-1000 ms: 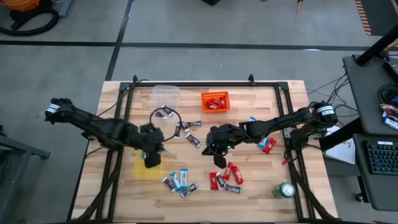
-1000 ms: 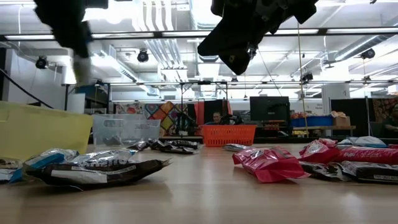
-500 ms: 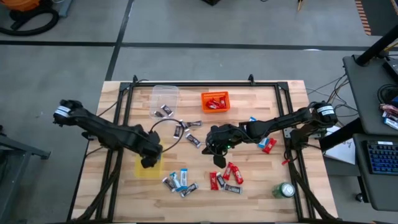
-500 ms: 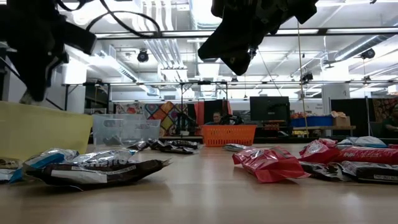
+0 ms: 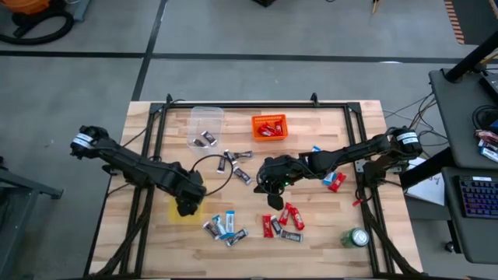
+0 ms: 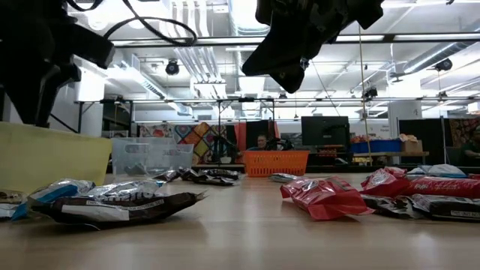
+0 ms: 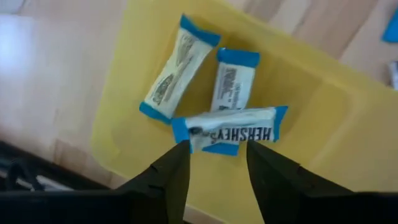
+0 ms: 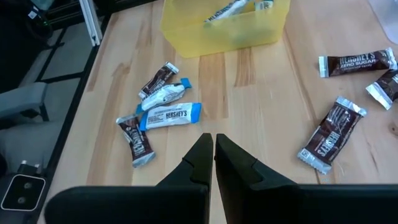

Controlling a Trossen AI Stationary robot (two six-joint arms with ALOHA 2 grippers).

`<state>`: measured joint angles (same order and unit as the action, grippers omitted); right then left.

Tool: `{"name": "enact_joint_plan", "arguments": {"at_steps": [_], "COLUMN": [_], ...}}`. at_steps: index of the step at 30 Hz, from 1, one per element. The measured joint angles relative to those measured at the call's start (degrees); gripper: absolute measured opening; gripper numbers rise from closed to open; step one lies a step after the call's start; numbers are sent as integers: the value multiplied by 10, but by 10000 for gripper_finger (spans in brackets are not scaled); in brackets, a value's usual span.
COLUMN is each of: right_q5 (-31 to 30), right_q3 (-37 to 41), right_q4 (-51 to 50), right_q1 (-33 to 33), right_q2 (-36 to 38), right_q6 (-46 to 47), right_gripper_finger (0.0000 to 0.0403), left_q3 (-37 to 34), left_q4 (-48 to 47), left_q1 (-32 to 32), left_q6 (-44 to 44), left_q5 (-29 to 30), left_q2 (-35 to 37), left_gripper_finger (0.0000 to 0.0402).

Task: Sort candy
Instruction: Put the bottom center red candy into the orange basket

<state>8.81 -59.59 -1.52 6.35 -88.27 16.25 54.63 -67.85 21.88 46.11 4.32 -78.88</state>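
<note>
My left gripper (image 7: 216, 149) points straight down over the yellow bin (image 5: 177, 211), its fingers open. Three blue-and-white candy bars lie in that bin below it; the nearest one (image 7: 230, 127) rests across the other two, just past my fingertips. My right gripper (image 5: 272, 199) hovers shut above the table's middle, holding nothing (image 8: 213, 146). Loose candy lies on the table: a mixed cluster (image 5: 224, 227) near the front, red bars (image 5: 288, 218), and dark bars (image 5: 237, 163).
An orange bin (image 5: 269, 126) with red candy and a clear bin (image 5: 206, 124) with two dark bars stand at the far side. A green can (image 5: 357, 237) stands at the near right corner. More red and blue bars (image 5: 331, 179) lie under the right arm.
My left gripper has sunk toward the yellow bin, tipped until it points straight down, and opened. The blue-and-white bar it carried has dropped into the bin onto the two others.
</note>
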Motion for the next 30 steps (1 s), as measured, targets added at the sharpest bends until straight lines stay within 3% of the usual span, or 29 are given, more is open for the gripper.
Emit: {"name": "enact_joint_plan", "arguments": {"at_steps": [8, 11, 17, 20, 25, 30], "right_q5": [-4, -56, -193, -231, -210, -89], "right_q3": [0, -2, -54, -65, -61, -57], "right_q4": [-2, -41, -344, -494, -621, -604], "right_q1": [-1, -3, -4, -4, 0, 32], "right_q2": [0, 0, 1, 1, 1, 1], "right_q6": [35, 99, 240, 299, 339, 307], "right_gripper_finger": [9, 9, 9, 9, 11, 36], "left_q3": [0, 0, 0, 0, 0, -5], "left_q4": [51, 110, 234, 275, 319, 371], "left_q1": [20, 31, 49, 49, 49, 49], "left_q6": [-46, -89, -199, -243, -291, -327], "left_q5": [-5, -4, 15, 31, 76, 112], "left_q2": [2, 2, 2, 2, 3, 3], "left_gripper_finger": [137, 131, 122, 119, 118, 118]}}
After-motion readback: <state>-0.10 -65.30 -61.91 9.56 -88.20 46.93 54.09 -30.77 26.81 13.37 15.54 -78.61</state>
